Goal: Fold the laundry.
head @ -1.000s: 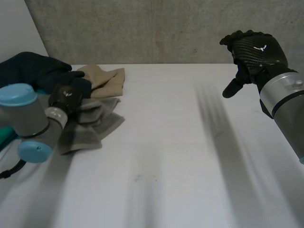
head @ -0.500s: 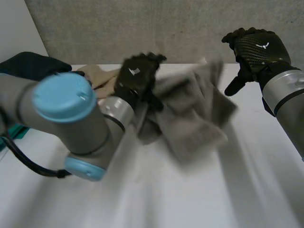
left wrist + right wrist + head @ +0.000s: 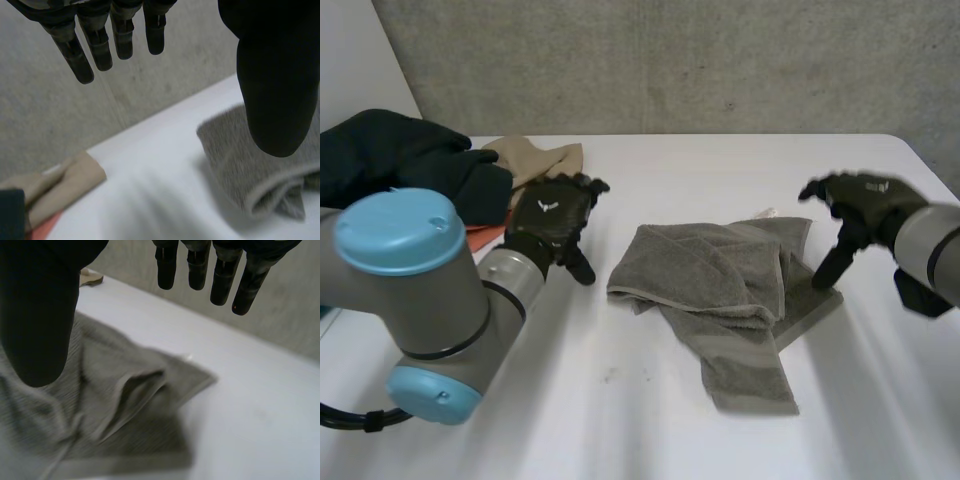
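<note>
A grey-green towel lies crumpled in the middle of the white table. My left hand hovers just left of it, open, its straight fingers holding nothing; the towel's near edge lies under its thumb. My right hand hangs open over the towel's right edge, thumb pointing down. Under that hand the towel shows its folds and a flat corner.
A tan cloth lies at the back left, with a dark navy garment and something orange beside it. The tan cloth also lies beyond my left hand's fingertips. A grey wall stands behind the table.
My left hand carried the towel from the left pile to the table's middle, let it go and drew back left. My right hand came down from the back right to the towel's right edge.
</note>
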Tool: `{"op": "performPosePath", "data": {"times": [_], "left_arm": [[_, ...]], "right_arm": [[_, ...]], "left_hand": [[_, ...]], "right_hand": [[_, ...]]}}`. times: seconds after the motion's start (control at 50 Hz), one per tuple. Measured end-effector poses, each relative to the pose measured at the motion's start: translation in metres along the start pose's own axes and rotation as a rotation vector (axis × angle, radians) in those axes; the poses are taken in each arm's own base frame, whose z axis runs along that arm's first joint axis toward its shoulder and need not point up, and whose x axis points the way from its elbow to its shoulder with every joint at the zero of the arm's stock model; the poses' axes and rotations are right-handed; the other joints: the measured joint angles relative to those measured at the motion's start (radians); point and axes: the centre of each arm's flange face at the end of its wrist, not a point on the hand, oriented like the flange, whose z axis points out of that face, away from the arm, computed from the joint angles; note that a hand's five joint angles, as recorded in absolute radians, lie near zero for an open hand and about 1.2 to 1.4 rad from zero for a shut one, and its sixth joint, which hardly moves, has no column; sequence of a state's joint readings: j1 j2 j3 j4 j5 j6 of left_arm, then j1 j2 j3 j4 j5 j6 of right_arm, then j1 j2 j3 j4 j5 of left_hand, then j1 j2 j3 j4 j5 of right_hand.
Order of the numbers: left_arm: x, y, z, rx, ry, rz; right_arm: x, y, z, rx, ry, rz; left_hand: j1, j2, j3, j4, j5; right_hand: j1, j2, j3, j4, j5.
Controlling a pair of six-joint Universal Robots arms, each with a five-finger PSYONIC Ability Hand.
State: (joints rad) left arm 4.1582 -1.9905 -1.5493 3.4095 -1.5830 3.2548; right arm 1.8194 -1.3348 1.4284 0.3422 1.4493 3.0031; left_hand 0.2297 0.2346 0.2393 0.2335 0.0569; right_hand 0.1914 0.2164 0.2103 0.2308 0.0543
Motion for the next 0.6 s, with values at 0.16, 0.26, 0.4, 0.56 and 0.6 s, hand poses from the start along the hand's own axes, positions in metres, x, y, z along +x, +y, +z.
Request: {"op": "performPosePath", "data": {"times": [0.16, 0.26, 0.4, 0.56, 0.6], "left_arm": [[0.011, 0.041, 0.032, -0.073, 0.031, 0.120], [0.020, 0.052, 0.047, -0.070, 0.054, 0.181], [0.031, 0.057, 0.059, -0.043, 0.128, 0.180], [0.040, 0.061, 0.067, -0.025, 0.186, 0.166], [0.040, 0.061, 0.069, -0.023, 0.185, 0.167]], "right_arm": [[-0.003, 0.045, 0.018, -0.091, -0.065, 0.161], [-0.007, 0.058, 0.030, -0.078, -0.081, 0.163], [-0.027, 0.080, 0.053, -0.060, -0.124, 0.123], [-0.048, 0.096, 0.066, -0.048, -0.127, 0.071], [-0.051, 0.098, 0.069, -0.041, -0.123, 0.065]], "left_hand": [[0.003, 0.001, 0.000, 0.002, 0.001], [0.021, 0.022, 0.015, 0.018, 0.023], [0.167, 0.155, 0.143, 0.153, 0.157], [0.707, 0.685, 0.678, 0.674, 0.667], [0.830, 0.808, 0.800, 0.799, 0.791]], "right_hand": [[0.009, 0.018, 0.023, 0.004, 0.017], [0.009, 0.025, 0.037, 0.004, 0.030], [0.035, 0.047, 0.059, 0.033, 0.044], [0.159, 0.186, 0.193, 0.171, 0.165], [0.159, 0.186, 0.193, 0.171, 0.165]]}}
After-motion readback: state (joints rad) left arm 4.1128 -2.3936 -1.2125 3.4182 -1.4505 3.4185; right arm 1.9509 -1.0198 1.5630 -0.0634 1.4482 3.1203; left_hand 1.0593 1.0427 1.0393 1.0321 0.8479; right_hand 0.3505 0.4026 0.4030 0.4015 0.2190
